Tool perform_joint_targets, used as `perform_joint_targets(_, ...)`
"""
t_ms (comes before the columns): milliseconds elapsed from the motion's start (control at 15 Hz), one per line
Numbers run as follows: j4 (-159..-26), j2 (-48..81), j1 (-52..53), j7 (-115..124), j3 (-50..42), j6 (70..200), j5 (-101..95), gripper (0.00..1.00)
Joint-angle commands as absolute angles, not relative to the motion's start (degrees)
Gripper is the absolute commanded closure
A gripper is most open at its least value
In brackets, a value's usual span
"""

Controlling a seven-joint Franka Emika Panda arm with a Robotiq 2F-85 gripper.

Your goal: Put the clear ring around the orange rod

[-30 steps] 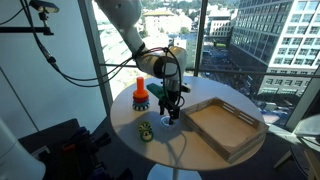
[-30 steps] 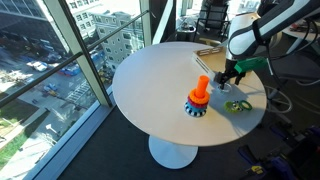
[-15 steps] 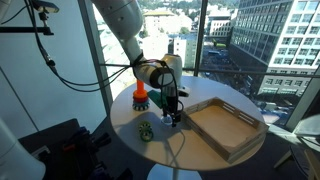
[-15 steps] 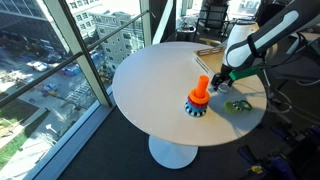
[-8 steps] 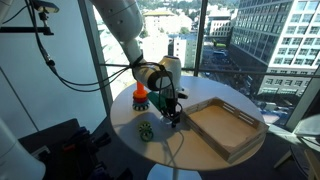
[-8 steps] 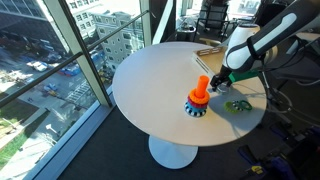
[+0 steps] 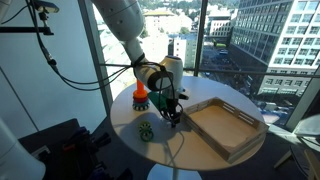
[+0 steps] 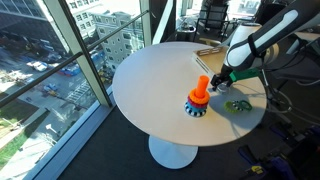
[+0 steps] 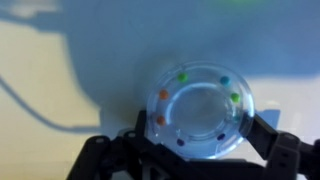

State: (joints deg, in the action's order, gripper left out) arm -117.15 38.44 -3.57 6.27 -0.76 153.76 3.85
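Fingers (image 9: 274,146) are reaching in from the bottom of the wrist view and standing apart, one on each side of the clear ring (image 9: 200,110). The ring is lying flat on the pale counter (image 9: 60,60), between the two of them. The picture is blurred, so I cannot tell whether either finger is touching the ring's edge. Small orange, green and dark dots are showing around the ring's band.

In an exterior view the arm (image 7: 122,22) is bending down from the upper left. The fingers (image 7: 171,112) are hanging low over the round white counter (image 7: 200,152), near the rod (image 7: 140,92) but apart from it. The rod is standing upright on its wider dark base. A green ring (image 7: 145,130) is lying on the counter nearer the camera, apart from both. A shallow wooden tray (image 7: 225,128) is sitting on the far side of the fingers from the rod.

In an exterior view from across the counter (image 8: 150,80), the fingers (image 8: 222,80) are pointing down just past the rod (image 8: 201,92). The green ring (image 8: 238,105) is lying close by, near the counter's edge. The clear ring is just visible under the fingers in this view.
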Motion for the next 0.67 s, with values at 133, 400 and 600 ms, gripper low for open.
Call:
perform_joint_targets(133,-118.23,34.1,-3.62,4.85,-0.78,149.53,4.26,0.31)
perform_joint_targets(400,-116.9,31.34,-3.08,4.59,-0.98,143.18,3.67,0.31)
perform_joint_targets(600,-116.17,29.22,-2.3,5.06,-1.39,139.88,3.14,0.31)
